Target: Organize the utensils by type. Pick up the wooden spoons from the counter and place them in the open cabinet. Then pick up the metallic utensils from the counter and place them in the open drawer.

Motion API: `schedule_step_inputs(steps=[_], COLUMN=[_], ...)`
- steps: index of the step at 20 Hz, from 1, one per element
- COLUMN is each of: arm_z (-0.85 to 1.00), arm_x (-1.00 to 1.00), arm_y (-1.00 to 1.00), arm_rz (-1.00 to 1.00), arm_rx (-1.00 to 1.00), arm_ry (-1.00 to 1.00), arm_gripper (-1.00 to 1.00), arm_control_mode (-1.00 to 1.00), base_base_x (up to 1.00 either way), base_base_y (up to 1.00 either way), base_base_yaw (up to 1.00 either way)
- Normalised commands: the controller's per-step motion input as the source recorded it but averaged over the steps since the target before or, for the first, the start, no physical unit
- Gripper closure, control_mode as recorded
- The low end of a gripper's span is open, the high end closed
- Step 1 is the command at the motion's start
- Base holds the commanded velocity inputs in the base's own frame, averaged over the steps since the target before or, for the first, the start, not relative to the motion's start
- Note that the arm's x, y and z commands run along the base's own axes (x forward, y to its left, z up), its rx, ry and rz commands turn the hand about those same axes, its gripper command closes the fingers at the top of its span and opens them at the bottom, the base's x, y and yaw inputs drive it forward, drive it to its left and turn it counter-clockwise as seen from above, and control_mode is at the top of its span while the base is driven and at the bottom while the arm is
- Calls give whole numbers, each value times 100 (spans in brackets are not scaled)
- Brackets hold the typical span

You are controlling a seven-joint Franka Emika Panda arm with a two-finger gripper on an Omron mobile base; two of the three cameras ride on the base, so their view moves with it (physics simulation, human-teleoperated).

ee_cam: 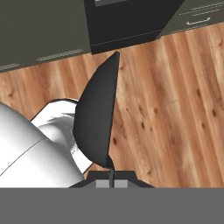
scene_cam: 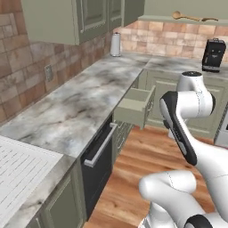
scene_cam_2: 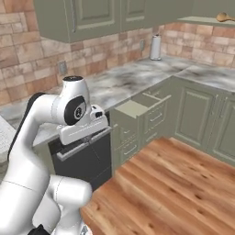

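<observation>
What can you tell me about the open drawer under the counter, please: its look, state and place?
The drawer is a shallow sage-green box, pulled out from the base units just below the marble counter, near the inner corner. Its pale flat bottom looks bare. Its panelled front faces the wooden floor; in the right base view a slim bar handle shows on it. It hangs level, and nothing touches it apart from the unit that it slides out of. Closed drawers sit below it.

A white paper-towel roll [scene_cam: 116, 44] stands upright at the counter's back corner against the brick-tile backsplash [scene_cam: 26, 67]. A black coffee maker [scene_cam: 213, 54] sits on the far counter run. A black dishwasher [scene_cam: 99, 162] with a bar handle sits under the counter's front edge, above a wood-plank floor [scene_cam_2: 183, 193]. A wall outlet [scene_cam: 48, 72] is set in the backsplash.
</observation>
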Motion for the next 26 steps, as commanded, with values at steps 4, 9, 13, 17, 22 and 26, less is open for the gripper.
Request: schedule_step_inputs(steps=[4, 9, 13, 17, 22, 26], arm_z=[0, 0, 0, 0, 0, 0], arm_x=[0, 0, 0, 0, 0, 0], arm_y=[0, 0, 0, 0, 0, 0], arm_rz=[0, 0, 0, 0, 0, 0], arm_rx=[0, 0, 0, 0, 0, 0], arm_ry=[0, 0, 0, 0, 0, 0], arm_gripper=[100, 100, 100, 100, 100, 100], arm_control_mode=[100, 100, 100, 100, 100, 100], base_base_x=[51, 62, 71, 70, 73, 63], base_base_y=[3, -3, 0, 12, 15, 7], base_base_yaw=[-7, -10, -10, -3, -2, -4])
